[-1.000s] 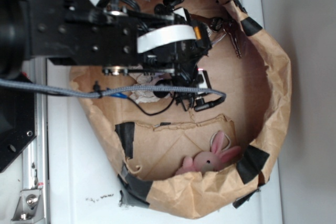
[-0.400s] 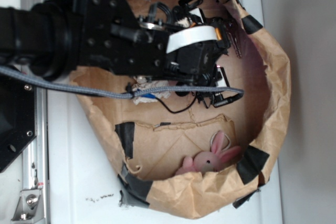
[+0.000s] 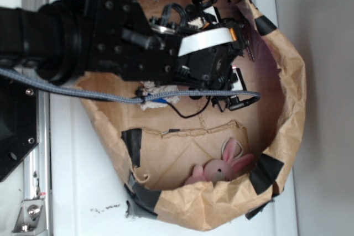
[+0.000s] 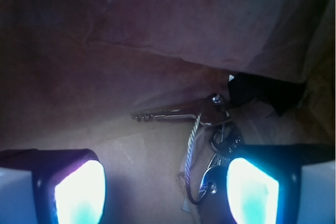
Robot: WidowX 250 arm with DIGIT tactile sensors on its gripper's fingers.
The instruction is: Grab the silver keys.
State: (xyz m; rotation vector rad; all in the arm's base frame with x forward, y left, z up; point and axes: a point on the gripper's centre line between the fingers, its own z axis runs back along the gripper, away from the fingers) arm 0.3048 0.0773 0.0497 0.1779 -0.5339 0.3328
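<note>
The silver keys (image 4: 207, 129) lie on the brown paper floor of the bag, one key pointing left, the ring and a twisted cord trailing down toward my right finger (image 4: 252, 190). My gripper (image 4: 165, 190) is open, its glowing pads wide apart; the keys' lower part sits just inside the right pad, none of it pinched. In the exterior view the gripper (image 3: 235, 59) hangs inside the bag at its upper right, and only a sliver of the keys (image 3: 248, 41) shows past the arm.
The crumpled paper bag wall (image 3: 290, 98) rings the workspace and rises close behind the keys (image 4: 173, 30). A pink plush bunny (image 3: 224, 167) lies at the bag's lower side. A white paper wad (image 3: 157, 93) sits under the arm. Black tape patches (image 3: 265, 171) mark the rim.
The arm has moved right and deeper into the bag toward the keys, now covering most of them in the exterior view. The last half second brought only a slight further shift.
</note>
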